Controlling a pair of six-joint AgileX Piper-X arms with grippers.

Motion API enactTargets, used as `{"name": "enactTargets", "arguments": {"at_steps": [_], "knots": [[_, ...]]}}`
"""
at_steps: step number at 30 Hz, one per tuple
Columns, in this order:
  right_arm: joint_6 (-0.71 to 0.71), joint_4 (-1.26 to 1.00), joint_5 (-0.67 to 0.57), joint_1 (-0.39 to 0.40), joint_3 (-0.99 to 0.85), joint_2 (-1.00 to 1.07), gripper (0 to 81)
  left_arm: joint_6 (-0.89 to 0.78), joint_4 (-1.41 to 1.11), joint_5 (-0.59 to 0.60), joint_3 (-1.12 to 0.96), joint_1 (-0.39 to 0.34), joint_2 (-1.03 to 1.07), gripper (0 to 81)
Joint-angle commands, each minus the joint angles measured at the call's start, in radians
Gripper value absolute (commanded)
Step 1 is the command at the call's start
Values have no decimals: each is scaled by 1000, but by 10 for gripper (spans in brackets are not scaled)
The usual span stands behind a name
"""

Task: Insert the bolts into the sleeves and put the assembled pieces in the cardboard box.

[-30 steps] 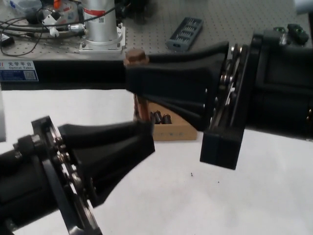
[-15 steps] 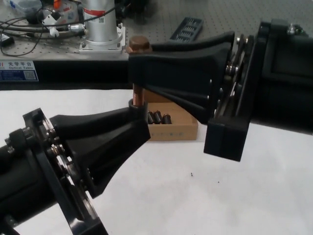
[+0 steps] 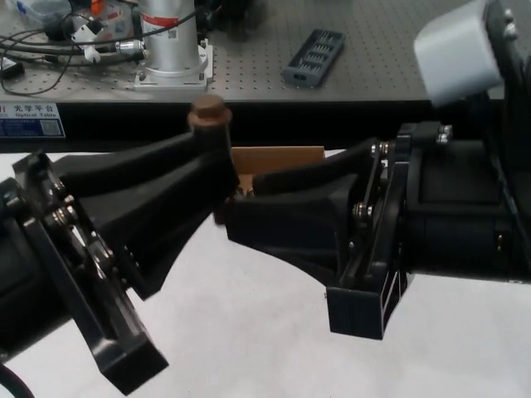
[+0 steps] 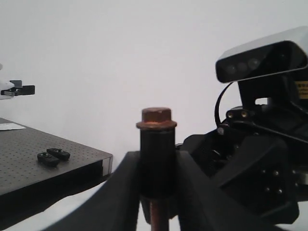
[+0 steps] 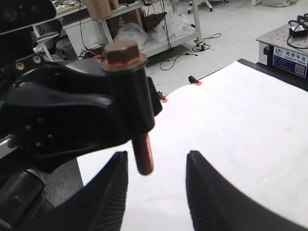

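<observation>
My left gripper (image 4: 156,161) is shut on a black sleeve (image 4: 156,154) held upright, with a copper bolt (image 4: 156,118) standing in it, hex head on top and shank poking out below. In the high view the bolt head (image 3: 207,112) tops the left gripper (image 3: 217,166) at centre left. The right gripper (image 3: 236,207) is just beside and below it, open and holding nothing. The right wrist view has its own gripper (image 5: 156,159) open in front of the sleeve (image 5: 132,96) and bolt (image 5: 122,53). The cardboard box (image 3: 278,157) lies behind both grippers, mostly hidden.
A white sheet (image 3: 274,348) covers the bench. Behind it is a perforated optical table with a metal post (image 3: 170,41), cables and a dark ribbed block (image 3: 314,56). The two arms crowd the middle of the bench.
The right gripper held the bolt above the left gripper's sleeve; it has let go, opened and dropped lower. The bolt now sits in the sleeve, which the left gripper has lifted.
</observation>
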Motion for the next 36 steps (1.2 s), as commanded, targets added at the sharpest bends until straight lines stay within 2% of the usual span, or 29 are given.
{"name": "enactTargets", "arguments": {"at_steps": [1,5,15,18,23,27,31,36], "knots": [[-7,-1,19,1,-4,-2,310,-9,-40,5,-12,-2,-10,6],[-7,7,34,1,-4,-2,310,-9,-40,5,-12,-2,-10,6],[-15,222,331,1,-4,-101,304,-9,106,4,-12,-2,-10,6],[-15,302,402,1,-4,-142,232,-9,114,4,-14,-2,10,6],[-15,450,418,1,-4,-183,9,-9,120,8,-64,-2,93,6],[-9,514,424,1,-4,-202,29,-9,140,15,-142,-2,196,6],[-7,532,471,1,-4,-225,29,-9,182,76,-243,-2,325,6],[-7,600,511,1,-4,-270,29,-2,236,76,-364,11,469,6]]}}
